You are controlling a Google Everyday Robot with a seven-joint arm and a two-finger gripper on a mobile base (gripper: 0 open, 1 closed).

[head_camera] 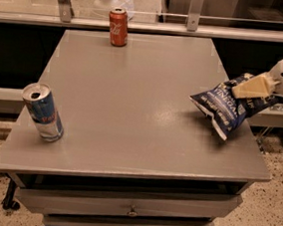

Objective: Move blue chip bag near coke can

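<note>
The blue chip bag (226,107) hung tilted just above the right edge of the desk (141,115), its top pinched in the gripper (253,87), so the grasp looked done. The carry remained: the coke can (118,27) stood well apart, far back. A blue-and-silver can (43,111) stood front-left, off the likely path.

The cream-coloured two-finger gripper (241,89) is reaching in from the right and pinching the top of the crinkled navy-blue chip bag (222,109), which is tilting over the grey tabletop's (146,110) right side. The slim red-orange coke can (118,27) is standing at the far edge, well apart from the bag. A blue-and-silver drink can (43,111) is standing near the front left.
</note>
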